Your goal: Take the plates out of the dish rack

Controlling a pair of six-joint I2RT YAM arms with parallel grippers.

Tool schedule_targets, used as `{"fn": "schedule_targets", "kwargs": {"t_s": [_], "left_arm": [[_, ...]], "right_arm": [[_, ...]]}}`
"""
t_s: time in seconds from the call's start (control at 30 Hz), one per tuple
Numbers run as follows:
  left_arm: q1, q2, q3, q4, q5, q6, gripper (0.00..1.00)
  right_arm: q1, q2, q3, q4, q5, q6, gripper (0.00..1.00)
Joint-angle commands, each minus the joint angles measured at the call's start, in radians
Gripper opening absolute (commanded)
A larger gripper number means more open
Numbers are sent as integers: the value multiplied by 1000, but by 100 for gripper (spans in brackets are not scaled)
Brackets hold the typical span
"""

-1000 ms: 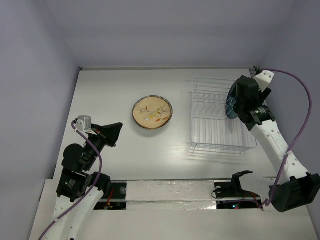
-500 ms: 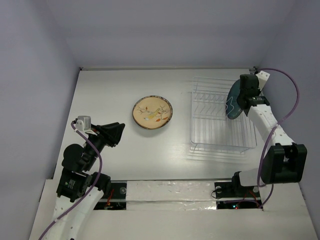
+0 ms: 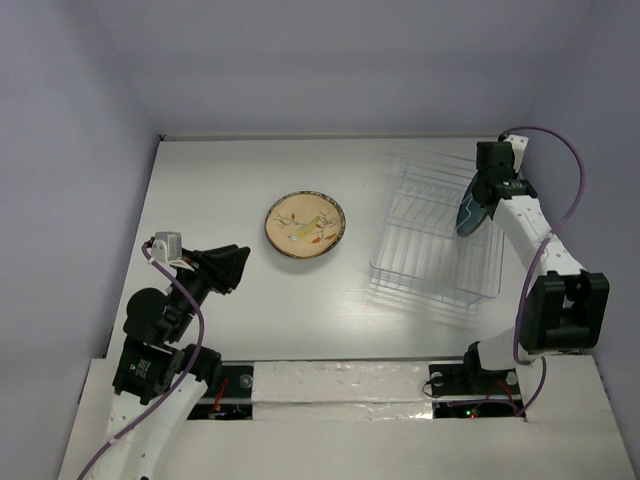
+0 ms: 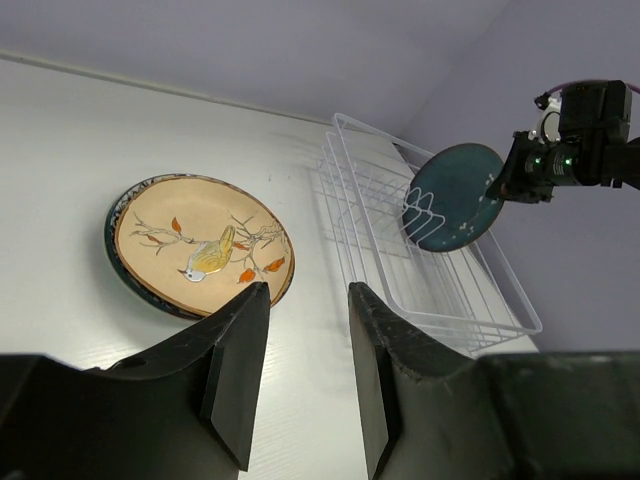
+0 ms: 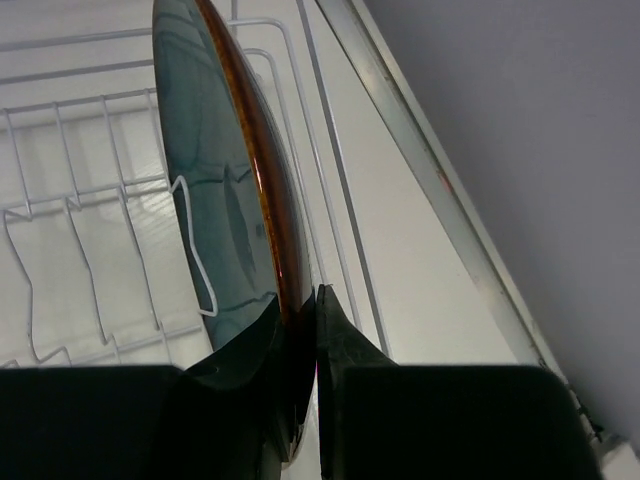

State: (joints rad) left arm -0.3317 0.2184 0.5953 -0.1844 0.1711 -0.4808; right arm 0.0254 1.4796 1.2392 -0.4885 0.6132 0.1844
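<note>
A dark teal-blue plate [image 3: 468, 211] stands on edge at the right end of the white wire dish rack [image 3: 430, 262]. My right gripper [image 3: 489, 192] is shut on its rim from the far right. In the right wrist view the plate [image 5: 222, 200] runs edge-on between the fingertips [image 5: 335, 335], over the rack's dividers [image 5: 80, 225]. A tan plate with a bird picture [image 3: 305, 224] lies flat on the table, left of the rack. My left gripper [image 3: 238, 266] hovers near-left of it, open and holding nothing. The left wrist view shows the tan plate [image 4: 200, 245], the rack [image 4: 440, 285] and the held teal plate [image 4: 455, 197].
The rack sits askew, close to the table's right edge [image 5: 400, 130] and the right wall. A white table [image 3: 210, 180] is closed in by pale walls at the back and on both sides. The arm bases stand along the near edge.
My right gripper has shut on the teal plate and swung toward the back right corner. The rack has twisted out of square. My left jaws have parted.
</note>
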Motion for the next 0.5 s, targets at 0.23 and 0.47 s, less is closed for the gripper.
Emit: {"fn": "schedule_targets", "kwargs": {"t_s": [0.23,0.47], "left_arm": [[5,-1,21,42,1,2,35],[5,1,23,42,1,2,35]], "right_arm": [[-8,-194,200,42,10,-40,0],[48,-300,240,51,-64,-5,0]]}}
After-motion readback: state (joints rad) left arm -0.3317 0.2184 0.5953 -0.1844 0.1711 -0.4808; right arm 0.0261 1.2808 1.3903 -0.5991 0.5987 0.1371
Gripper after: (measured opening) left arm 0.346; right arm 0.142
